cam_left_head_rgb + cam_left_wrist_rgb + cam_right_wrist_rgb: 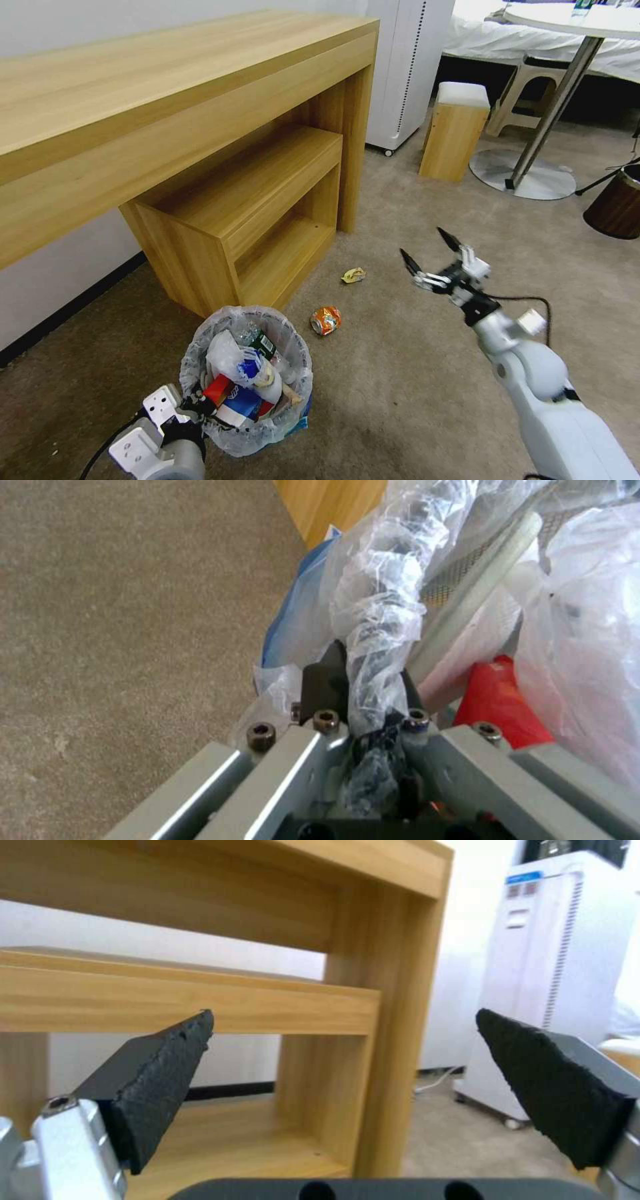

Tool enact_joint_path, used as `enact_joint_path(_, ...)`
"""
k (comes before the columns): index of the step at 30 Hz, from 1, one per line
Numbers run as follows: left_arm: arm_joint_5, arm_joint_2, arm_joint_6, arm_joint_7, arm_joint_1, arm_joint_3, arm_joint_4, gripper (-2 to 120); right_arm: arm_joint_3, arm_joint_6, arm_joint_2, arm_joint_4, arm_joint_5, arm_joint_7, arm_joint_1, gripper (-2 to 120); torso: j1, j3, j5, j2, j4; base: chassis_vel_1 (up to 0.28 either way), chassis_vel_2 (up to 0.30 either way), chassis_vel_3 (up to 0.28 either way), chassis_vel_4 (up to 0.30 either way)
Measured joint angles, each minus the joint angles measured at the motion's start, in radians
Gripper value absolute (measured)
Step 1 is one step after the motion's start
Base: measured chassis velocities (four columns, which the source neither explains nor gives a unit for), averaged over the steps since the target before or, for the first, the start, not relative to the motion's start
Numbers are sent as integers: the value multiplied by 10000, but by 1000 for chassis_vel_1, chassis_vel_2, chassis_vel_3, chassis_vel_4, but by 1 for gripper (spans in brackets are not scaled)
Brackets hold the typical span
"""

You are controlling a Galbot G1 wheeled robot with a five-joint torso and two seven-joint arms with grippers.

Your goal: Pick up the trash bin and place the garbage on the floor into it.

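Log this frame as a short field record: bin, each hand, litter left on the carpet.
trash bin: on the floor by the wooden desk, bag-lined, full of litter
left hand: shut on the bin's bagged rim
right hand: open, empty, raised above the carpet
litter outside bin: crushed orange can; yellow wrapper

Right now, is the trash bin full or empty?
Nearly full: the trash bin holds cups and wrappers heaped to its rim; left gripper grips that rim.
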Motion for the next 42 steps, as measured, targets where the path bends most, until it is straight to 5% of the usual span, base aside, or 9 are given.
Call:
enact_joint_path(29,-199,-51,-268,-446,186,-314,-136,1,-431,789,475,-698,365,-714,-163,100,1,5,-3,-1,1,-57,55,59,-51)
enact_joint_path(42,-1799,-27,-187,-837,-151,-1959,-142,1,-850,611,574,-1035,164,-647,173,100,0,1,-2,0,1,5,-12,-9,9)
